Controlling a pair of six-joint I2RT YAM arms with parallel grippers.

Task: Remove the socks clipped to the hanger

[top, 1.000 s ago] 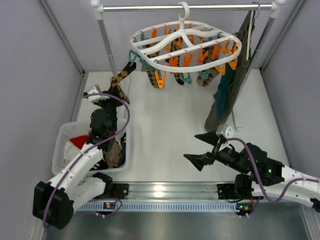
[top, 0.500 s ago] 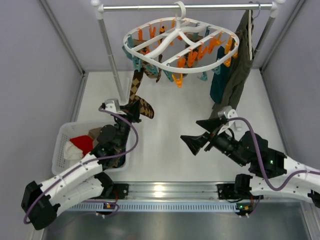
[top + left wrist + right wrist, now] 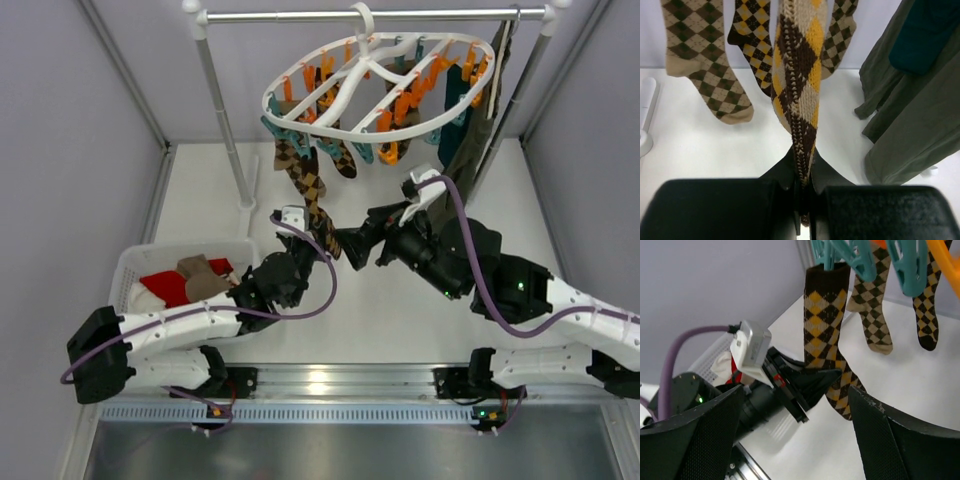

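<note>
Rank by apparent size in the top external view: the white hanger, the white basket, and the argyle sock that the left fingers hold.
1. hanger: largest, though it hangs nearer the camera, which flatters it.
2. basket: second.
3. held argyle sock: smallest.

Pale lilac-grey panel walls [image 3: 70,120] close the space on the left, back and right, meeting at slim grey corner strips [image 3: 123,70]. The floor is a flat matte white tabletop [image 3: 200,190], evenly lit with only soft shadows. A silver metal rod [image 3: 270,16] spans the back, carried by two slanting grey posts [image 3: 220,105] with white caps. A ribbed aluminium rail [image 3: 340,380] runs along the near edge, above a dull grey metal sheet [image 3: 350,450].
</note>
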